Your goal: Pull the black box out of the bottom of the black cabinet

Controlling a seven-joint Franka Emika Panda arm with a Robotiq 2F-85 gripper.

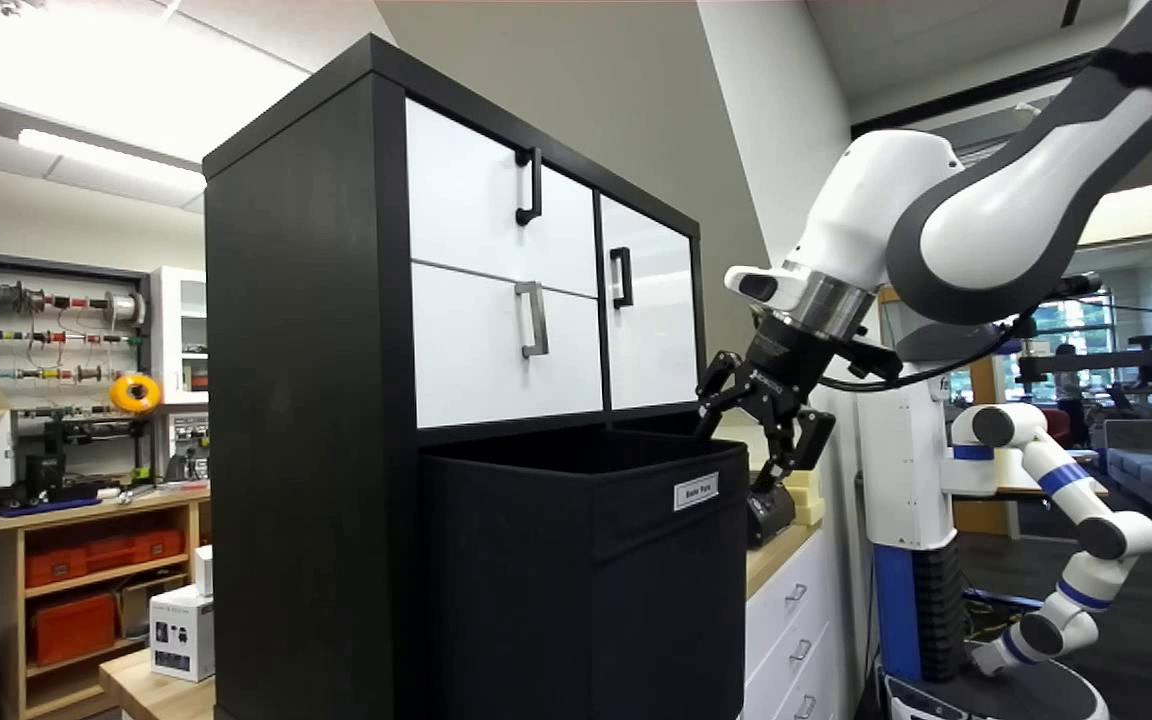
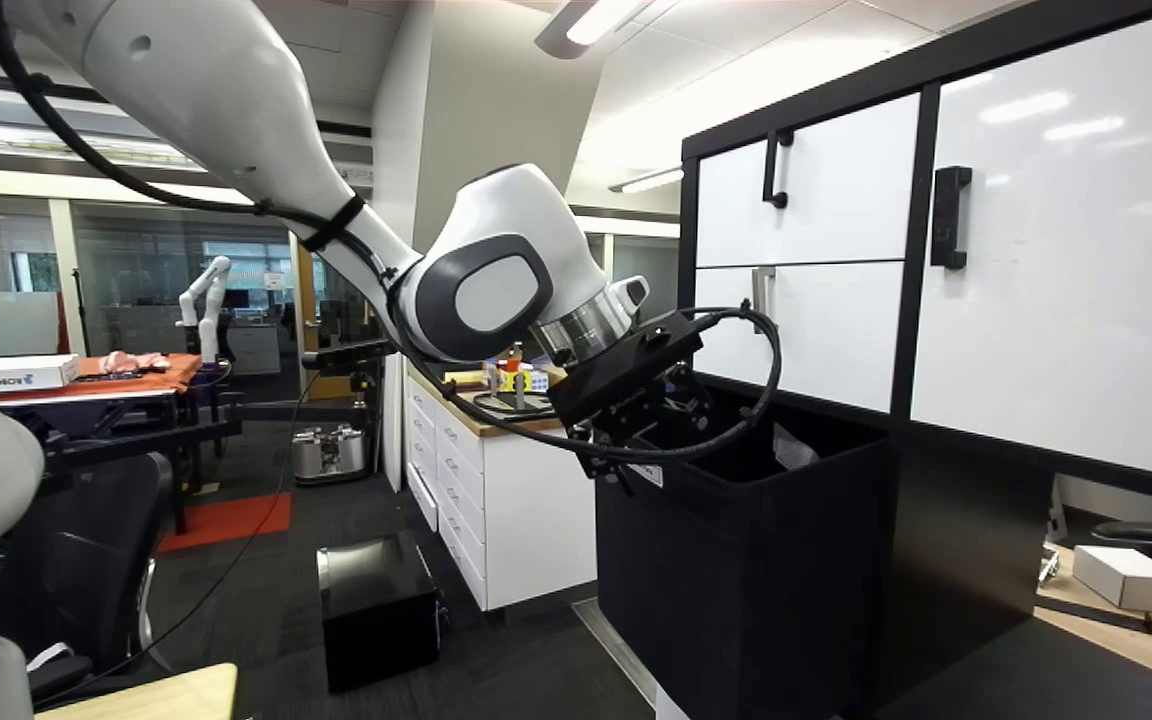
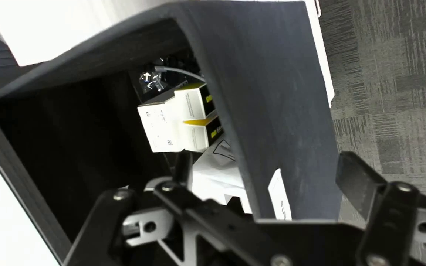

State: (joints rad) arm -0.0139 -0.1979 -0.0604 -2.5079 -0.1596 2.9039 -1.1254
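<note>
The black box (image 1: 586, 590) juts well out of the bottom bay of the black cabinet (image 1: 336, 350), below the white drawer fronts (image 1: 476, 345), so I judge part of the pull done, though how much of its rear sits inside is hidden from me. The coming move turns on the front wall (image 3: 268, 103): the arm (image 2: 526, 270) reaching over the box is the only one near it, and it carries the pincer (image 3: 266, 162) at that wall's rim. In the wrist view the wall passes between the two fingers (image 3: 359, 181), one on the inside of the box, the other out in front. They stand apart, with a gap showing on each side, so nothing looks gripped. The rest of the box lies below the pincer and on its cabinet side, its depth running back into the bay; its longest side seems to be its height, roughly upright. The white label (image 1: 696, 491) sits on the outer face, just by the line between the fingers. Any further pull would want a pinch on this rim, then a draw straight away from the cabinet.
</note>
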